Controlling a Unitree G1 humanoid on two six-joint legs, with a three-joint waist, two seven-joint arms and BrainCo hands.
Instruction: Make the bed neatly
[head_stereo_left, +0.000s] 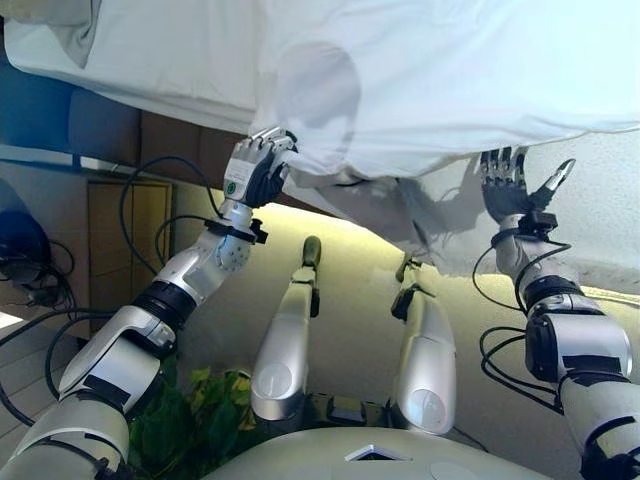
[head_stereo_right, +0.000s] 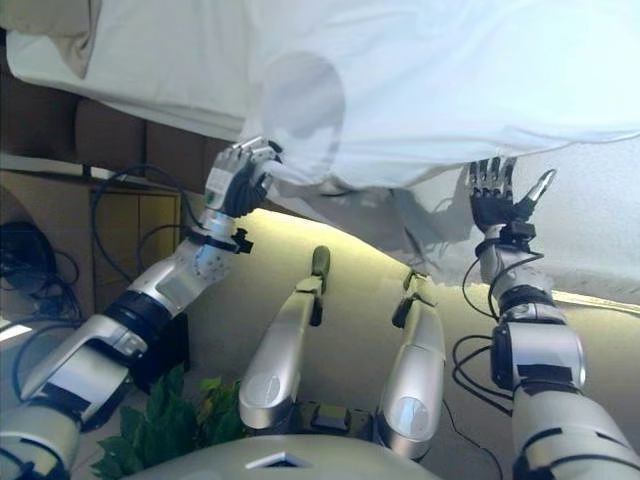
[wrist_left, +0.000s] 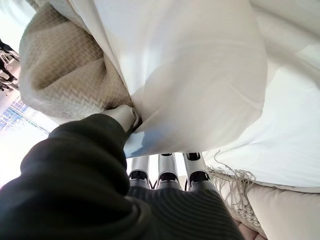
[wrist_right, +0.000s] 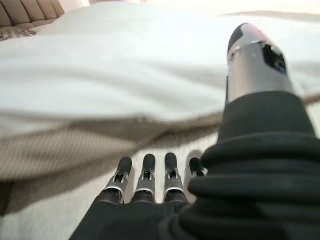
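Note:
A white sheet (head_stereo_left: 430, 90) hangs in folds off the bed's edge across the top of the eye views. My left hand (head_stereo_left: 255, 170) is shut on its lower edge; in the left wrist view the thumb (wrist_left: 122, 117) and fingers pinch a gathered fold of the sheet (wrist_left: 190, 75), with a beige woven blanket (wrist_left: 60, 70) bunched behind it. My right hand (head_stereo_left: 508, 190) is open just below the sheet's edge at the right, holding nothing. In the right wrist view its straight fingers (wrist_right: 145, 175) lie over the textured bed surface, short of the white cover (wrist_right: 125, 65).
A brown padded headboard (wrist_right: 25, 12) stands at the bed's far end. A wooden cabinet (head_stereo_left: 120, 220) is at the left. A green plant (head_stereo_left: 190, 420) sits low beside my left arm. A fringed edge (wrist_left: 232, 180) hangs under the sheet.

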